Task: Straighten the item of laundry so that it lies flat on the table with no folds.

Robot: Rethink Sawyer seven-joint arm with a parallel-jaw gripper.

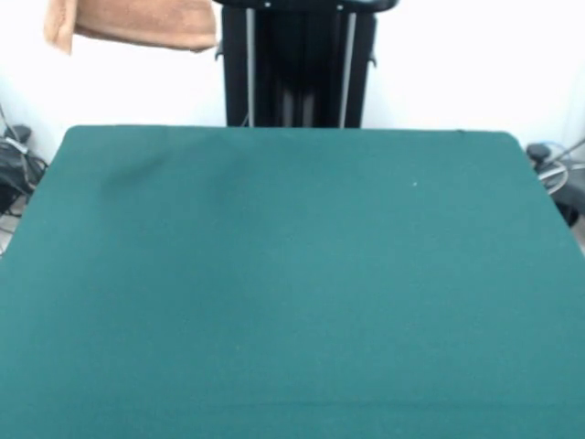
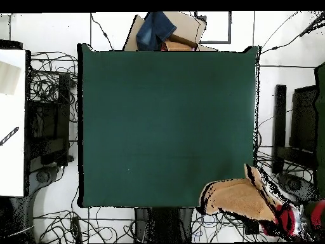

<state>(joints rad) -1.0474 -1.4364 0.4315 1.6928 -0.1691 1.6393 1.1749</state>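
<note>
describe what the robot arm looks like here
Little of it shows. In the overhead view the arm appears as rounded red and black pieces beside the orange-tan towel. No markings or cables on it can be made out. The front view shows none of the arm, only the towel it holds.

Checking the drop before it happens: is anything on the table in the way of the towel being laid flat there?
Nothing visible. The towel hangs in the air off one corner of the table, whose green top looks bare.
</note>
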